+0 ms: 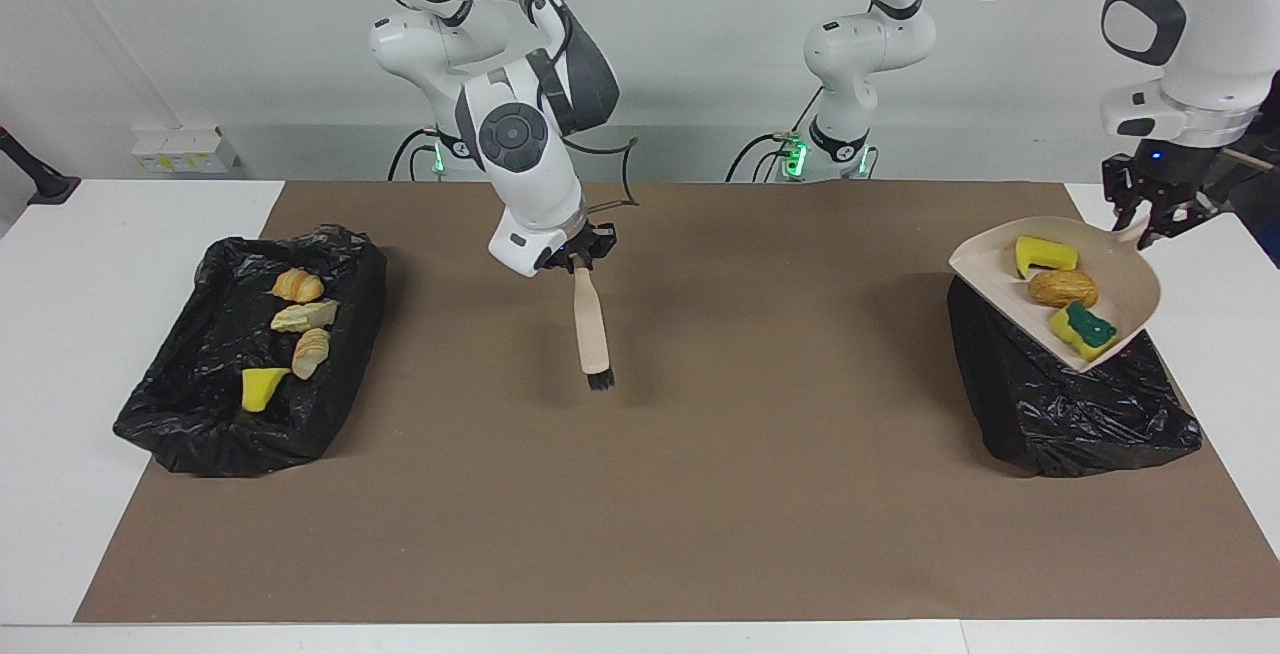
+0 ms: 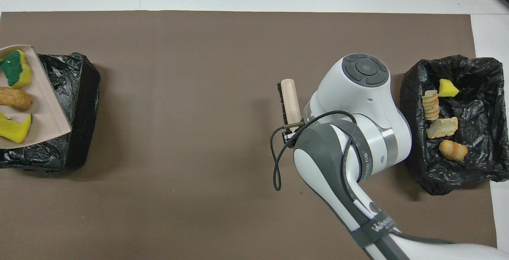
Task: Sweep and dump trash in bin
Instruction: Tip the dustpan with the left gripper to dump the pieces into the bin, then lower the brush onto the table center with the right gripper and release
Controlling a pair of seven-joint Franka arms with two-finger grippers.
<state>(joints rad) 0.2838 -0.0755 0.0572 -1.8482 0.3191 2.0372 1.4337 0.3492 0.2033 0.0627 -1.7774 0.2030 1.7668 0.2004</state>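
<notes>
My left gripper [image 1: 1141,221] is shut on the handle of the beige dustpan [image 1: 1125,279], which it holds raised over the black-lined bin [image 1: 1060,414] at the left arm's end of the table. Three pieces of trash lie in the pan: a yellow sponge [image 1: 1044,254], a brown lump [image 1: 1063,288] and a green-topped sponge [image 1: 1088,330]. The overhead view shows the dustpan [image 2: 43,101] over the bin [image 2: 79,93] at the picture's edge. Over the middle of the mat, my right gripper [image 1: 578,260] is shut on the beige brush [image 1: 590,319], whose bristles point down.
A second black-lined bin [image 1: 190,424] stands at the right arm's end of the table. It holds several scraps, among them a croissant piece [image 1: 297,285] and a yellow sponge [image 1: 260,387]. The brown mat [image 1: 640,494] covers the table's middle.
</notes>
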